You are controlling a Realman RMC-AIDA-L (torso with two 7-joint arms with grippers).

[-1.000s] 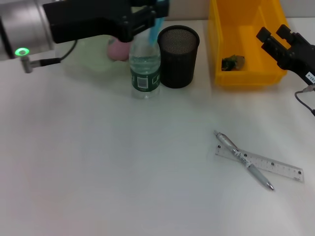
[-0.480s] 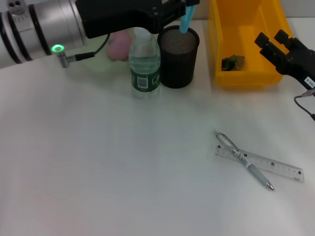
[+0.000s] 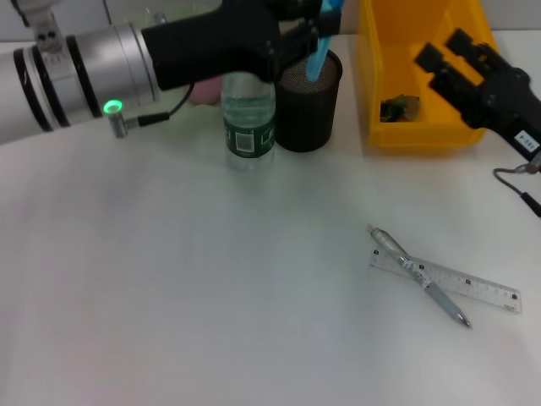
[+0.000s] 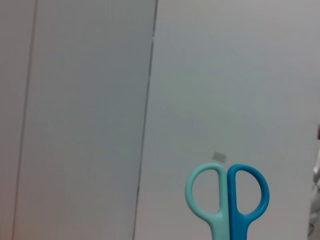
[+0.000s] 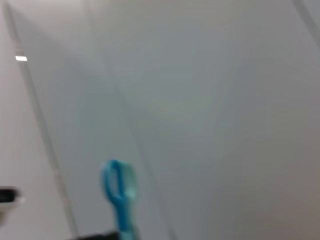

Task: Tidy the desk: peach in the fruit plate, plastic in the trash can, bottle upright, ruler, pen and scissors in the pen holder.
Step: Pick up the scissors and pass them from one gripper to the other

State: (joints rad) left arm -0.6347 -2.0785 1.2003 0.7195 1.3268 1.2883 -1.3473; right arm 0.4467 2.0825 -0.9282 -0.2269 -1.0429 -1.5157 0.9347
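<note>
My left gripper (image 3: 321, 10) is shut on the blue scissors (image 3: 318, 52), which hang with their lower end at the mouth of the black mesh pen holder (image 3: 306, 114). Their two-tone handles (image 4: 227, 200) show in the left wrist view, and the scissors (image 5: 119, 192) also appear in the right wrist view. The bottle (image 3: 249, 114) stands upright left of the holder. Behind it the pink peach (image 3: 203, 90) peeks out under my left arm; the fruit plate is hidden. The pen (image 3: 418, 275) lies across the clear ruler (image 3: 461, 286) at the front right. My right gripper (image 3: 448, 51) hovers open over the yellow bin.
The yellow bin (image 3: 423, 135) at the back right holds a crumpled piece of plastic (image 3: 399, 107). My left arm (image 3: 110, 68) spans the back left of the white desk. A cable (image 3: 520, 182) hangs from the right arm.
My left arm has carried the scissors rightward from above the bottle to over the pen holder and lowered them. The right gripper has shifted slightly left over the bin.
</note>
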